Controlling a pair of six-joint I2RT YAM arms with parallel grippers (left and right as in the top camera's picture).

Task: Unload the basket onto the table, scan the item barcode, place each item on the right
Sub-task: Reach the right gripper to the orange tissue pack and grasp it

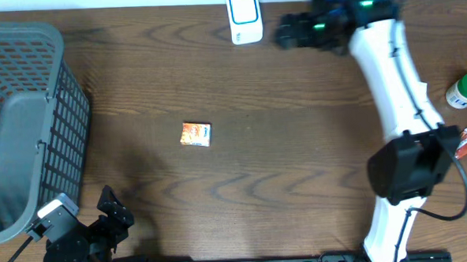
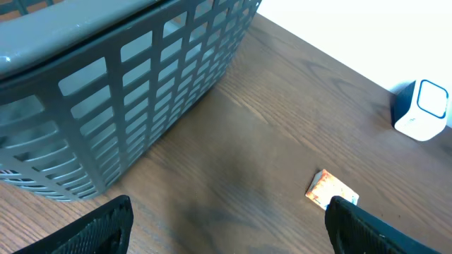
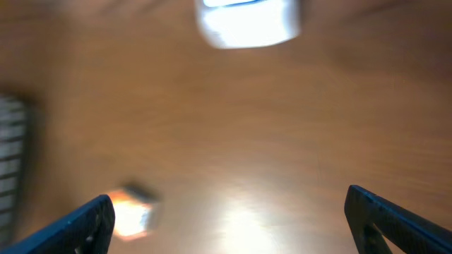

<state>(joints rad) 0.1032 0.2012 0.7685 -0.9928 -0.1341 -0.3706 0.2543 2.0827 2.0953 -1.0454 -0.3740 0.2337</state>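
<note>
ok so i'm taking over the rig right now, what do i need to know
Left gripper: open, empty, raised by the basket.
Right gripper: open, empty, at the far edge beside the scanner.
Packet: flat on mid-table, apart from both grippers and the scanner.
Done: nothing the pictures can prove.
To do: pick up the packet and show its barcode to the scanner.

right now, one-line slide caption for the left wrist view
Open left gripper faces a small orange packet, white scanner beyond, grey basket alongside.
</note>
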